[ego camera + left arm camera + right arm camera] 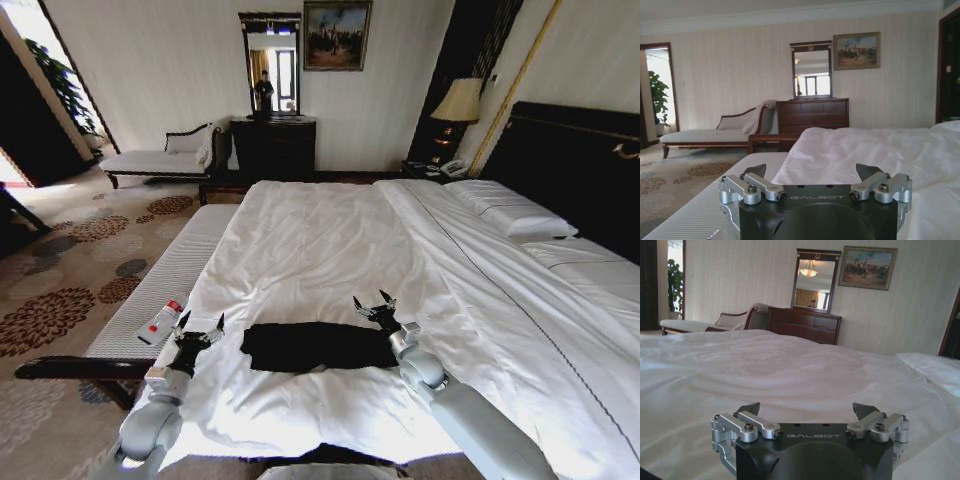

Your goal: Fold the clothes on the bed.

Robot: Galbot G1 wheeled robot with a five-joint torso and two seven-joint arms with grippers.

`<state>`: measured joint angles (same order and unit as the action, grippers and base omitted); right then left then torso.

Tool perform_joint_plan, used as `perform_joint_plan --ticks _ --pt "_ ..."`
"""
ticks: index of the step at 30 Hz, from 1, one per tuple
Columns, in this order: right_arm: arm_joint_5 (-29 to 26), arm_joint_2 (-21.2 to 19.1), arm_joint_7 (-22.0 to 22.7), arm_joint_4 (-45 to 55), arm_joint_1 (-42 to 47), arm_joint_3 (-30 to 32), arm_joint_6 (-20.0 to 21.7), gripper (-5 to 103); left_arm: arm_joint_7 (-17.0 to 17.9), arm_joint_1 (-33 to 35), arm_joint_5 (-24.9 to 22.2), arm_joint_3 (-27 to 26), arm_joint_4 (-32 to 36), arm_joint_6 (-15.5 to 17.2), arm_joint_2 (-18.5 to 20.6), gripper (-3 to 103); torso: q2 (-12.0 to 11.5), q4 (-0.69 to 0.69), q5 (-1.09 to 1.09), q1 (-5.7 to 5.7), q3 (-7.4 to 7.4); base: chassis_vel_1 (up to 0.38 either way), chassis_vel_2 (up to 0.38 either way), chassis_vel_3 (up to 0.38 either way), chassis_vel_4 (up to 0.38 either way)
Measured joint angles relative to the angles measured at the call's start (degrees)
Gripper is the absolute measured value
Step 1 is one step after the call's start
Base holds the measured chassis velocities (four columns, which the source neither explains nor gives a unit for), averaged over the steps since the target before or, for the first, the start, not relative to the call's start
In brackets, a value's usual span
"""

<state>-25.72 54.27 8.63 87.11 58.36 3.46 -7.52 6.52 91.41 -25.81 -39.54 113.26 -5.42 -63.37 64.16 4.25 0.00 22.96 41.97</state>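
Rumpled white bed (330, 240), flat black oblong clothes (318, 345) between spread left gripper (199, 327) and right gripper (372, 303).

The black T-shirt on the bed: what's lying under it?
The black T-shirt, folded into a strip, lies on the bed's white duvet, between the open left gripper and right gripper. Whatever it directly covers is hidden.

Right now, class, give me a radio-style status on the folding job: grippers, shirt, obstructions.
Left gripper open, beside the black T-shirt. Right gripper open, at its far corner. Shirt lies in a narrow band on the bed. Nothing blocking.
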Motion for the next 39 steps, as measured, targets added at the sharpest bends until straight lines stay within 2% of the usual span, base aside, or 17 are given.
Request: perform_joint_plan --ticks 3,5,10,14,19,23,27,29,30,36,39 --pt "1.9 -0.7 -2.9 -1.0 0.6 -0.1 0.1 100 0.1 0.6 -1.8 -2.8 -0.4 0.0 -0.2 100 0.0 0.0 -0.01 0.0 0.0 0.0 0.0 0.0 0.0" --pt "1.8 -1.2 -3.7 -0.5 1.1 -0.1 0.2 100 0.1 0.6 -2.0 -3.1 -0.5 0.0 -0.2 100 0.0 0.01 -0.01 0.0 0.0 0.0 0.0 0.0 0.0" --pt "1.4 -4.7 -9.7 6.0 5.3 0.7 1.5 100 0.4 0.1 -2.9 -3.5 -1.4 0.0 -0.4 100 0.0 0.01 -0.01 -0.01 -0.01 0.0 0.0 0.0 0.0" --pt "3.0 -6.6 -12.2 9.2 7.4 1.1 1.6 100 0.5 -0.3 -3.1 -3.3 -1.6 0.0 -0.5 100 0.0 0.02 -0.02 -0.01 -0.01 0.0 0.0 0.0 0.0" --pt "7.2 -8.1 -14.5 10.7 9.6 1.6 -0.6 100 0.7 -0.2 -3.9 -3.5 -1.7 0.0 -0.6 100 0.0 0.01 -0.01 -0.02 -0.01 0.0 0.0 0.0 0.0" --pt "7.8 -8.7 -17.5 11.0 10.2 2.2 -3.1 100 0.7 0.3 -4.1 -3.9 -1.8 -0.3 -0.6 100 0.0 0.01 -0.01 -0.02 -0.01 0.0 0.0 0.0 0.0" --pt "7.5 -8.0 -14.7 10.9 8.0 2.3 -3.4 100 0.7 0.9 -4.1 -4.2 -1.8 -0.7 -0.9 100 0.0 0.01 0.0 -0.02 -0.01 0.0 0.0 0.0 0.0" --pt "5.9 -6.6 -10.8 9.5 4.7 1.5 -1.9 100 0.8 1.3 -4.1 -4.4 -1.7 -0.8 -1.2 100 0.0 -0.01 -0.02 -0.02 -0.01 0.0 0.0 0.0 0.0" --pt "5.7 -6.3 -10.3 9.0 3.9 1.2 -1.6 100 0.8 1.3 -4.1 -4.4 -1.6 -0.8 -1.2 100 0.0 -0.01 -0.02 -0.01 -0.01 0.0 0.0 0.0 0.0" --pt "6.1 -4.5 -9.1 4.1 -0.4 -2.6 -0.6 100 1.2 1.6 -4.4 -5.4 -0.8 -0.8 -1.4 100 0.0 0.0 0.0 -0.01 -0.01 0.0 0.0 0.0 0.0" --pt "8.4 -3.3 -9.2 -0.5 -2.4 -4.9 -0.5 100 1.4 2.2 -5.2 -6.7 0.1 -0.7 -1.1 100 0.0 0.0 0.0 -0.01 -0.01 0.0 0.0 0.0 0.0"
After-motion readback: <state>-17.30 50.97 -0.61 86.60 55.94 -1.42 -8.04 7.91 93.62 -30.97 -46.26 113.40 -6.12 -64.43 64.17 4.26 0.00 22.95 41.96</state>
